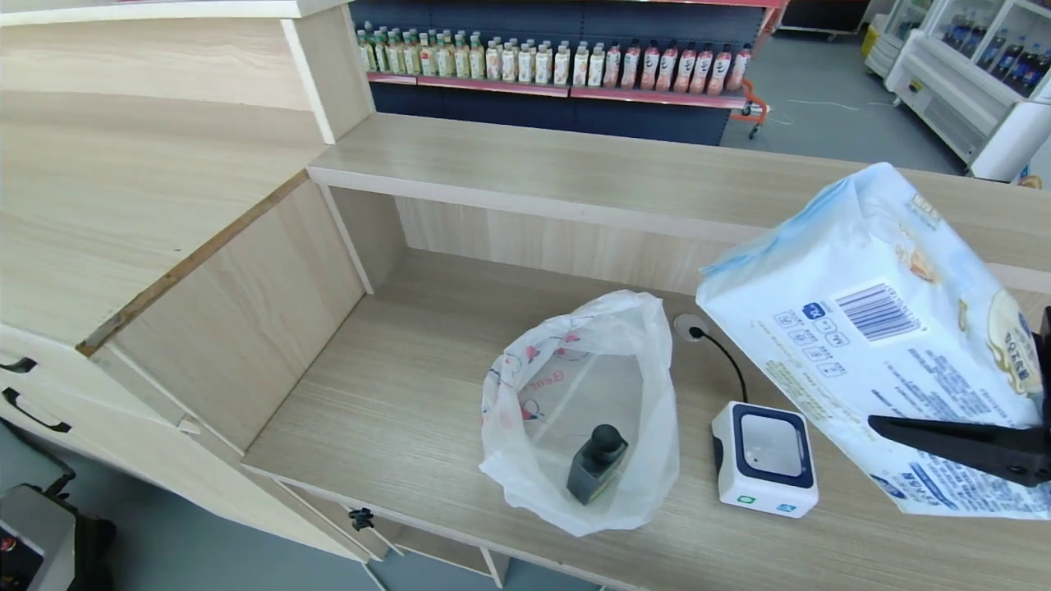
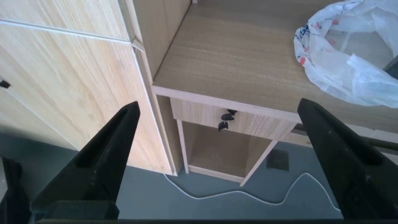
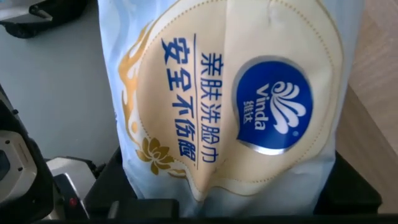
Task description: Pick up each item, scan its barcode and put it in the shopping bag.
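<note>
A large white and blue tissue pack (image 1: 870, 336) hangs tilted above the right side of the counter, with its barcode (image 1: 878, 312) facing up. My right gripper (image 1: 920, 435) is shut on the pack's lower end, and the pack's printed face (image 3: 230, 99) sits close up between its fingers. The white barcode scanner (image 1: 765, 458) stands on the counter just below and left of the pack. An open white shopping bag (image 1: 575, 386) lies left of the scanner with a dark bottle (image 1: 597, 464) inside. My left gripper (image 2: 217, 162) is open and holds nothing, out past the counter's front edge, left of the bag (image 2: 348, 50).
A black cable (image 1: 727, 357) runs from the scanner to a hole in the counter (image 1: 394, 410). A raised wooden ledge (image 1: 534, 172) borders the back and a cabinet wall (image 1: 238, 312) the left. A drawer with a key (image 2: 227, 118) sits under the counter front.
</note>
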Controlling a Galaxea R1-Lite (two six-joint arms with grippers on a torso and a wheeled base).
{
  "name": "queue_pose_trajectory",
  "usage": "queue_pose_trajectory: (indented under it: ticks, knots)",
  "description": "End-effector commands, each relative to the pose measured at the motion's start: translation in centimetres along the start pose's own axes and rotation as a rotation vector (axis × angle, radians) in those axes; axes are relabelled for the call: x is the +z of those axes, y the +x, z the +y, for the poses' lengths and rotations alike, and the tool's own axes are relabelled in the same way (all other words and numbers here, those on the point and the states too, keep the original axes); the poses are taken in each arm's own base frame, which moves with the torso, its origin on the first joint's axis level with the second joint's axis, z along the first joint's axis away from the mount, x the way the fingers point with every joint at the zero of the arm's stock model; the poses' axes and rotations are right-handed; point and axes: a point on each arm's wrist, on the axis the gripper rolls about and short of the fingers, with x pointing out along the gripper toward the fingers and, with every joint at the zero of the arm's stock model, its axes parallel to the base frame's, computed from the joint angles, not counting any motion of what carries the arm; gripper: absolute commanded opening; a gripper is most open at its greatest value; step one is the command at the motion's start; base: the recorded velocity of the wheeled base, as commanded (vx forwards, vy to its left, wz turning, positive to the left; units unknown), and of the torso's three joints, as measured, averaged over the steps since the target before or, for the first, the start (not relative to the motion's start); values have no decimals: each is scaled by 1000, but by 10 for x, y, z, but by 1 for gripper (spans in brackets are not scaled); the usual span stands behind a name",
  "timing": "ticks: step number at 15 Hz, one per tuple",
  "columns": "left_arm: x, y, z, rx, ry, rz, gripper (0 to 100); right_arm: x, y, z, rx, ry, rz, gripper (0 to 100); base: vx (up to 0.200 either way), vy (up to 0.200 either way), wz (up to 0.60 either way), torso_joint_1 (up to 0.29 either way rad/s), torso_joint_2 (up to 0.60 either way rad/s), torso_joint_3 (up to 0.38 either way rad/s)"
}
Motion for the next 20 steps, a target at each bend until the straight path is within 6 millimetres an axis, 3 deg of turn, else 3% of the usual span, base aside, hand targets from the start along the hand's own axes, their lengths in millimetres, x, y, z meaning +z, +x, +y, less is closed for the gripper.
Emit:
queue_pose_trajectory:
  ticks: [1,4,8,12,18,20]
  knots:
    - [0,0,0,0,0,-1,100,-2,2,-4,-7,14,11,0,0,0,600,7,7,2]
    - [0,0,0,0,0,-1,100,-20,23,-18,12,144,91,0,0,0,200,2,-1,1]
    - [0,0,0,0,0,-1,100,-63,68,-47,23,256,176,0,0,0,0,0,0,0]
    - [0,0,0,-1,0,-1,100,-91,108,-66,16,384,168,0,0,0,0,0,0,0]
    - [0,0,0,0,0,-1,100,-111,151,-72,-9,415,40,0,0,0,0,0,0,0]
    - [0,0,0,0,0,-1,100,-113,156,-74,-12,424,22,0,0,0,0,0,0,0]
